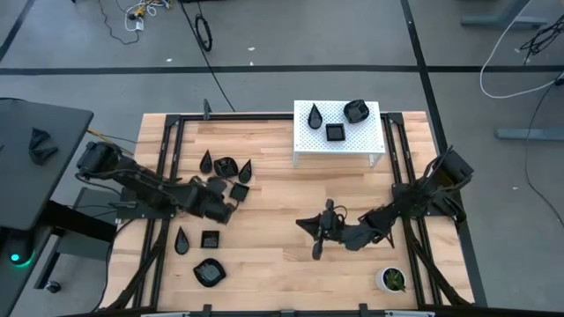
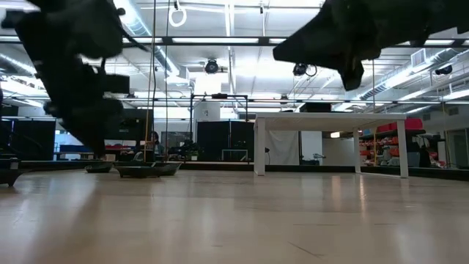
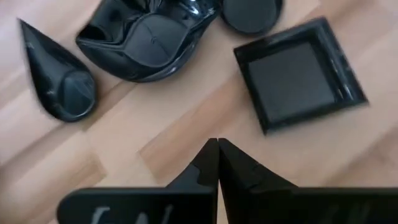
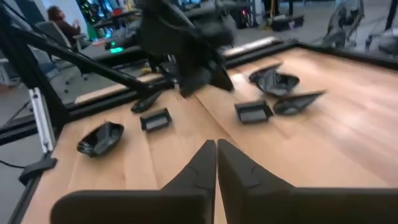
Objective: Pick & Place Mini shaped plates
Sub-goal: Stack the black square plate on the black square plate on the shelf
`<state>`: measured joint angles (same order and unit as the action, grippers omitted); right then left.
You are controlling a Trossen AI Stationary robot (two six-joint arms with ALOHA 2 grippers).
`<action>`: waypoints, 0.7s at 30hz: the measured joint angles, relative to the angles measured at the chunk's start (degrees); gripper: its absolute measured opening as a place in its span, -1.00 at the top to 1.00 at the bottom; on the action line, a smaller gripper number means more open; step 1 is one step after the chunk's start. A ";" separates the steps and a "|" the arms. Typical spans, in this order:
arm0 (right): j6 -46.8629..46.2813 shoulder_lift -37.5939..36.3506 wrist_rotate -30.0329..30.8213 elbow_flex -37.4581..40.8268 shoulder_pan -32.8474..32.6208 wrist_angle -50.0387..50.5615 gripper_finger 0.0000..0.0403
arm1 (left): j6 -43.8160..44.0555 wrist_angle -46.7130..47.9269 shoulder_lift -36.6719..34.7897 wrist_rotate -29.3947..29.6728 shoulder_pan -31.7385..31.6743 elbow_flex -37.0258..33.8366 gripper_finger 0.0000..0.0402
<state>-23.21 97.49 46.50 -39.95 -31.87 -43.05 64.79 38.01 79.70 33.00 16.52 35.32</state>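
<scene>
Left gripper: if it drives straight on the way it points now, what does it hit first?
Probably bare table first: the shut left gripper aims into the gap between the folded black dish and the square plate. Depth is unclear; the folded dish lies nearest that line.

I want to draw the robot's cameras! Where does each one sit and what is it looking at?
High view: above, looking straight down on the table, both arms showing.
Low view: at table-top height, looking across to the room; arms hang as dark shapes.
Left wrist view: on the left arm, facing down at a square plate; its shut left gripper shows.
Right wrist view: on the right arm, facing the left arm; its right gripper shows.
Both wrist views share the square plate.
</scene>
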 joint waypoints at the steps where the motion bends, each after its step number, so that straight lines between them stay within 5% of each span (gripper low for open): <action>1: 0.95 0.00 0.03 0.00 0.16 -0.92 0.90 | -0.86 -3.38 0.00 -0.30 -1.06 -1.38 0.96; 15: 5.72 -0.09 0.02 -0.02 1.19 -6.71 0.93 | -21.23 -43.63 0.04 -4.97 -5.85 -11.07 0.97; 21: 5.72 -0.09 0.02 -0.02 1.19 -6.69 0.93 | -22.05 -49.36 0.24 -5.98 -3.63 -10.77 0.97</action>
<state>-17.50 97.41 46.52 -39.97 -30.68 -49.74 42.74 -11.35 79.94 27.03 12.88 24.55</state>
